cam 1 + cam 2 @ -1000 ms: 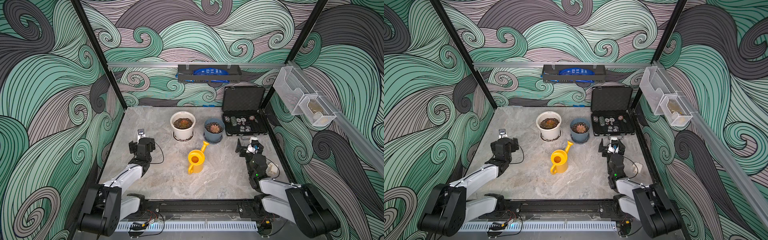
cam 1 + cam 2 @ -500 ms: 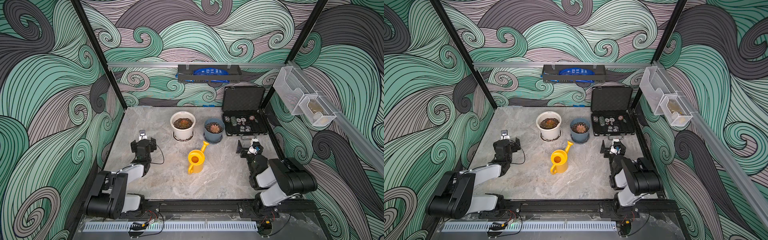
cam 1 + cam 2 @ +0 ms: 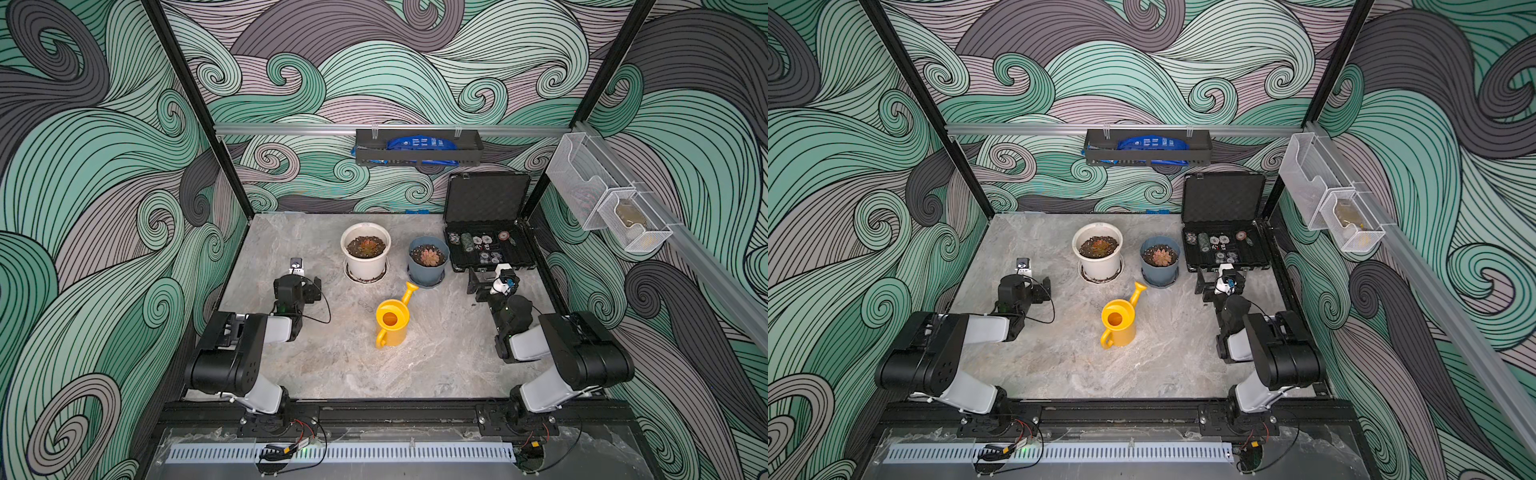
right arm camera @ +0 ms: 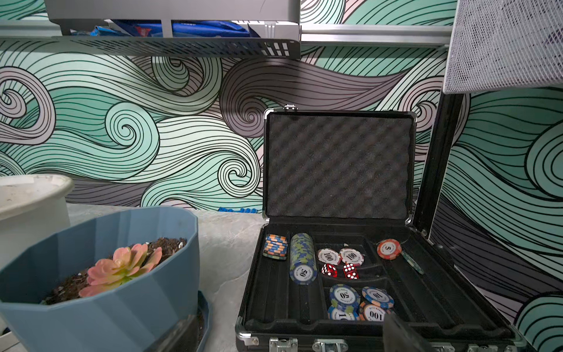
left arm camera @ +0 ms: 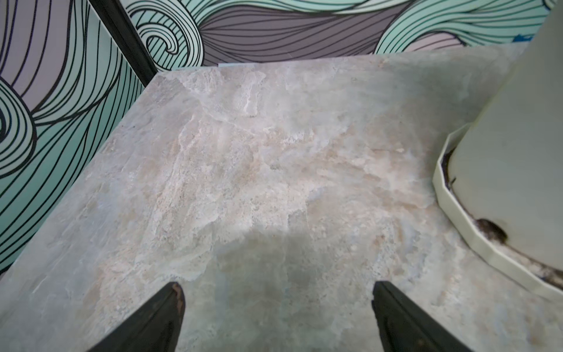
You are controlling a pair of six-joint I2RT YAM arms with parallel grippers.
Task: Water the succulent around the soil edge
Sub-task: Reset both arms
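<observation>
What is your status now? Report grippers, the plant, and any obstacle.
Left gripper open, empty; right gripper open, empty. Succulent upright in white pot; yellow watering can standing on table, unheld. Blue-grey pot stands close beside; nothing else in the way.

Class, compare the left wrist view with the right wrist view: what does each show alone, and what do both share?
Left wrist only: the open left gripper and the white pot's base in its saucer. Right wrist only: the blue-grey pot with its pinkish rosette, and the open chip case. Both: the white pot's wall, marble table, wave wallpaper.
</observation>
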